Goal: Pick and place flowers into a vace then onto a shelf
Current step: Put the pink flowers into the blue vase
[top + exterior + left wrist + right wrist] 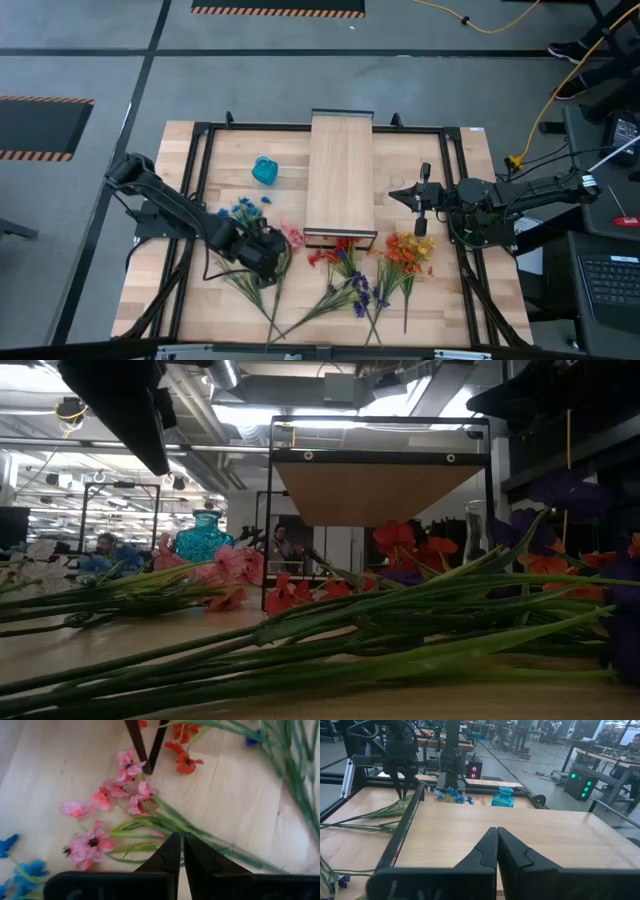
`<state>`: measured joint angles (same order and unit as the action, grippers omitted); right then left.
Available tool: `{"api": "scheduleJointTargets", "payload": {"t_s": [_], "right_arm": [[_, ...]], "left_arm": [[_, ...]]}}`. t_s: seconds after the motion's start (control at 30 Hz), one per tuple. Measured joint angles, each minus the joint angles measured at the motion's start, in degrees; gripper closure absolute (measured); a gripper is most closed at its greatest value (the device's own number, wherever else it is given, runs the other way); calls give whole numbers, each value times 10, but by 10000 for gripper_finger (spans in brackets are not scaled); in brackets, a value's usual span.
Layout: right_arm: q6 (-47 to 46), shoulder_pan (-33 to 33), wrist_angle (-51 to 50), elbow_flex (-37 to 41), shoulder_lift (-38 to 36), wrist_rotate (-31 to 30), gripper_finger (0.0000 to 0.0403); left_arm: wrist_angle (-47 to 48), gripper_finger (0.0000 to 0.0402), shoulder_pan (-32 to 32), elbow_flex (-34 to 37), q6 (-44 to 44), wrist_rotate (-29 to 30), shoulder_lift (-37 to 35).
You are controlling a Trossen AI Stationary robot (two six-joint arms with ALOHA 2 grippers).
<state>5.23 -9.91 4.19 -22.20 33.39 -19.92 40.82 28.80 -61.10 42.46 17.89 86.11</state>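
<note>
The flowers lie flat on the tabletop near its near edge: a pink sprig (290, 237), blue ones (243, 210), red and purple ones (345, 262) and orange ones (410, 248). The shelf (341, 178) stands mid-table. A teal glass vase (264, 171) stands upright left of it. My left gripper (268, 252) is shut and hovers over the pink sprig's green stems (165, 822); its fingertips (180, 839) stand above them. My right gripper (397, 192) is shut, level, just right of the shelf's plank (510, 835), pointing left across it.
A black metal frame (200, 180) runs around the work area on the tabletop. The shelf's black legs (142, 742) stand close beyond the pink blooms. In the low view, green stems (400, 620) cross the foreground, and the vase (203, 538) stands behind the blooms. Bare wood lies around the vase.
</note>
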Motion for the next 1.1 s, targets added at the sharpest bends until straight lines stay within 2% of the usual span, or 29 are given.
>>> {"api": "scheduleJointTargets", "payload": {"t_s": [0.3,0.43,0.6,0.77,1.1], "right_arm": [[14,0,3,0,0,0,395],[15,0,3,0,0,0,395],[15,0,3,0,0,0,395],[15,0,2,0,0,0,395],[15,0,2,0,0,0,395]], "left_arm": [[-4,302,0,0,184,-10,22],[-5,261,0,0,225,-10,36],[-33,226,-1,0,236,-25,64],[-52,215,-4,0,258,-73,99],[-50,214,-5,0,258,-72,152]]}}
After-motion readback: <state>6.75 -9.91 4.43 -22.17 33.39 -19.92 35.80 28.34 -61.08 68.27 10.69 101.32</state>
